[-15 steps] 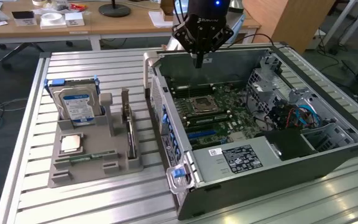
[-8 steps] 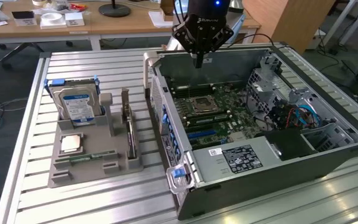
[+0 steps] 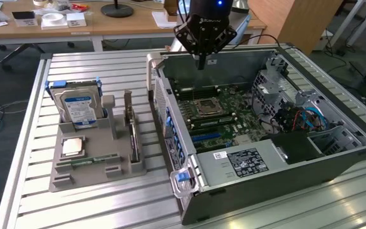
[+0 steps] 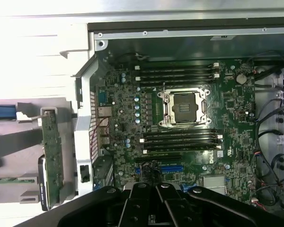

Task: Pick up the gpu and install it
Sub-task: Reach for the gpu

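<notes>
**Exterior view.** Gripper (image 3: 201,66), fingers closed and empty, hangs over the open computer case (image 3: 285,181). The gpu (image 3: 131,126) stands on edge in a grey holder (image 3: 87,177), at the gripper's 8 o'clock.

**Wrist view.** Closed gripper (image 4: 156,187) above the motherboard (image 4: 236,137); gpu (image 4: 52,151) outside the case wall.

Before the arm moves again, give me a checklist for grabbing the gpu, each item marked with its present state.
1. gpu standing on edge in the gray holder: ok.
2. End effector empty: ok; it is shut.
3. End effector positioned over the gpu: not ok; it hangs over the open computer case.
4. Motherboard exposed for installing: ok.
5. Blue expansion slot free: ok.
6. Slot's latch position: cannot tell.
</notes>
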Motion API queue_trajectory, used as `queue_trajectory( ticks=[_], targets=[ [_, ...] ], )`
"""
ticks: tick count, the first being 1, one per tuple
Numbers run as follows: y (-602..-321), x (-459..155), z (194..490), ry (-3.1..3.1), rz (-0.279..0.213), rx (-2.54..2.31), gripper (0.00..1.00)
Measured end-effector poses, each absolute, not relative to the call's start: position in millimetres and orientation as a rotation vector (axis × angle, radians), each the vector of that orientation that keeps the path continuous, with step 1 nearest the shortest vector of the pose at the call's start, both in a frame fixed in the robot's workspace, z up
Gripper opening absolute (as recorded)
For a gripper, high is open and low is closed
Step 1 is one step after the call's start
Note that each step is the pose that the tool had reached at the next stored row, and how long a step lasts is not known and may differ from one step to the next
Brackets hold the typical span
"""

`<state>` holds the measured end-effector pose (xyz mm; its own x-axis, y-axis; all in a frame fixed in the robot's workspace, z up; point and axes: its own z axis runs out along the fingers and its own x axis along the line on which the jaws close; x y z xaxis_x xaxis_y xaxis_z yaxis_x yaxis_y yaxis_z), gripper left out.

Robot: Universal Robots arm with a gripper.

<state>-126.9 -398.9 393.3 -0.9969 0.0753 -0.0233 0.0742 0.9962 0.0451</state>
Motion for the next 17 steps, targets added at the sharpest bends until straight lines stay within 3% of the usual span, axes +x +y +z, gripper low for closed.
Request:
queue_trajectory(
  ticks=[17],
  targets=[
    [-399,-144,393,3.114,0.069,0.117,0.11]
  ],
)
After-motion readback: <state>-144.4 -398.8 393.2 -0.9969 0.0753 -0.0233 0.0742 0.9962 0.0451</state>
